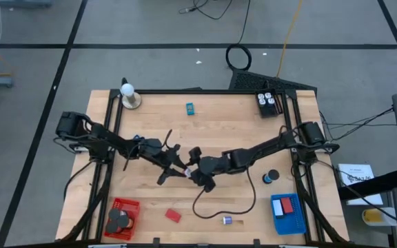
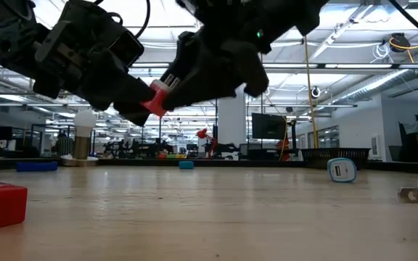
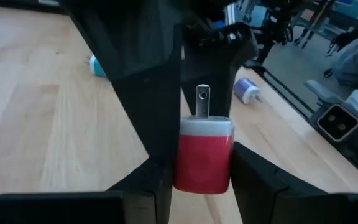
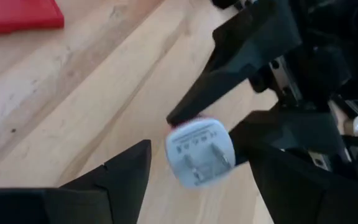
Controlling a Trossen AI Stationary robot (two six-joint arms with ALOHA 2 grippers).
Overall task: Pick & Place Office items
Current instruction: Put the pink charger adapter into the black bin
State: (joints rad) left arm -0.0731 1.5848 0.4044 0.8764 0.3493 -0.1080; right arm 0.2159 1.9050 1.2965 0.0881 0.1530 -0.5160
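Observation:
A red plug block with a white pronged face [image 3: 202,155] hangs above the table's middle [image 1: 185,171], with my left gripper [image 3: 201,180] shut on it. In the low view the block [image 2: 156,98] shows between the two dark hands. My right gripper [image 4: 197,180] faces it from the table's right side [image 1: 197,173]. It is open, with its fingers on either side of the block's white pronged end [image 4: 199,151] and a gap showing on at least one side. My left gripper pinches the block's red body by its two opposite sides [image 3: 185,168] between its two fingers. The fingers come from the table's left, slanting a little downward. The metal prong [image 3: 202,99] points away from the gripper toward my right gripper. The block hangs clear of the table.
A red basket [image 1: 131,205] with black discs stands at the near left and a blue basket [image 1: 288,222] at the near right. A red block [image 1: 173,215], a small purple-white piece [image 1: 227,220], a black disc [image 1: 271,176] and a teal piece [image 1: 190,107] lie loose. A white ball on a tan base [image 1: 128,95] stands far left.

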